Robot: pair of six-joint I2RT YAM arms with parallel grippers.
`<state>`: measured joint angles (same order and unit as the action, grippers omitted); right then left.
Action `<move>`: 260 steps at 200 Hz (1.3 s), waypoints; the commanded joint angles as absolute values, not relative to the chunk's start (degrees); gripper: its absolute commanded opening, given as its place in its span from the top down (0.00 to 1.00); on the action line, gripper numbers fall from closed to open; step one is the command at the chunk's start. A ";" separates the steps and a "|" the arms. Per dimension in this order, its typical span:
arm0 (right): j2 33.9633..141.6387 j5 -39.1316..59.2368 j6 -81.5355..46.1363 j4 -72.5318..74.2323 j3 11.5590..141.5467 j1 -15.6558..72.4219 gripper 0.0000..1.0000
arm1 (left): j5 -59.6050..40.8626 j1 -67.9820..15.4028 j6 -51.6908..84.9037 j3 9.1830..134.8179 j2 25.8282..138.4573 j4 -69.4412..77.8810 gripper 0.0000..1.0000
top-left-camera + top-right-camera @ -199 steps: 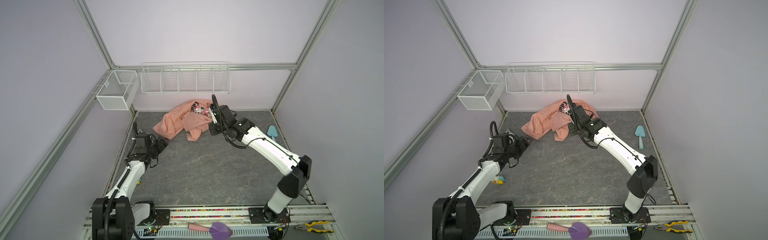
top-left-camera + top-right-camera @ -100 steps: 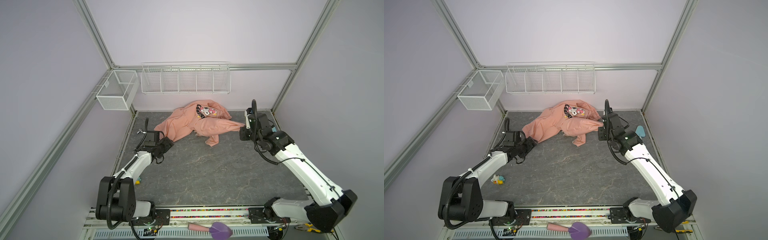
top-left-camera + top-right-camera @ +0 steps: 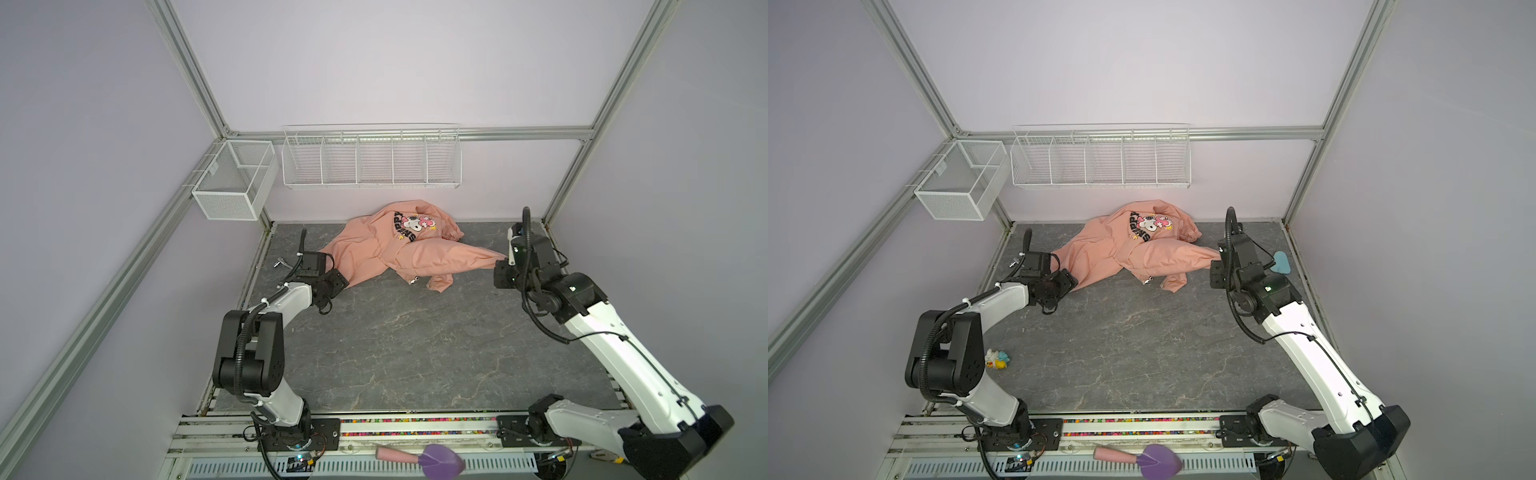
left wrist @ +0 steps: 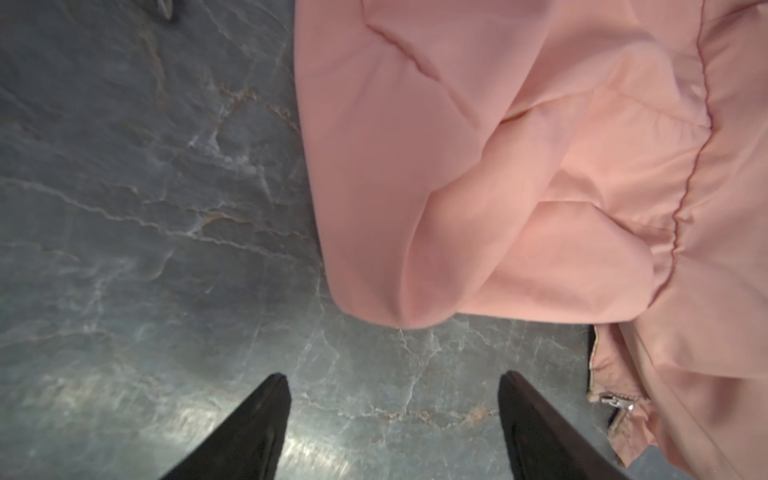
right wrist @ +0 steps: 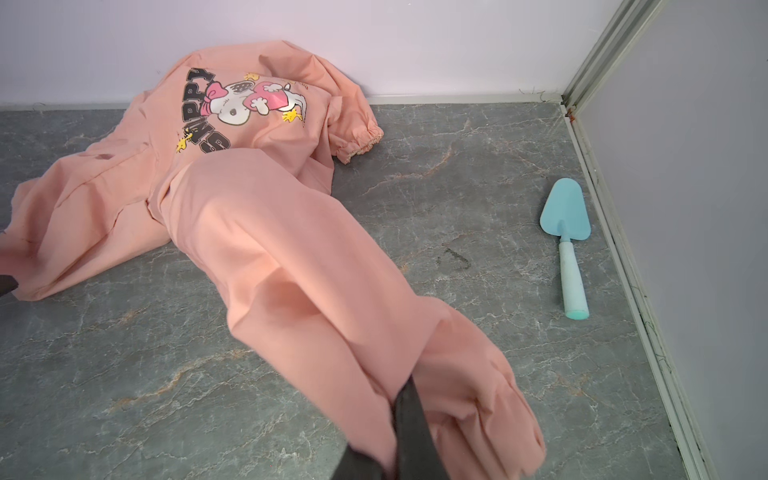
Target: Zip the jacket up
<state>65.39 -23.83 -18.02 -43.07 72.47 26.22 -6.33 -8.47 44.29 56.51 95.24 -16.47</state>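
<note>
The jacket (image 3: 415, 257) lies crumpled along the back edge of the surface (image 3: 415, 345), cartoon print up, with a long fold stretched toward the right edge. There the right fingers (image 5: 411, 432) are closed, pinching its pink fabric. The left fingers (image 4: 257, 428) stand apart, holding nothing, over bare surface just beside the jacket's left end. A zipper pull (image 4: 615, 401) shows nearby.
</note>
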 commanded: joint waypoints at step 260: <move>63.40 -11.10 -15.33 -44.16 84.13 22.98 0.93 | -17.31 -10.93 25.38 87.10 77.56 -35.24 1.00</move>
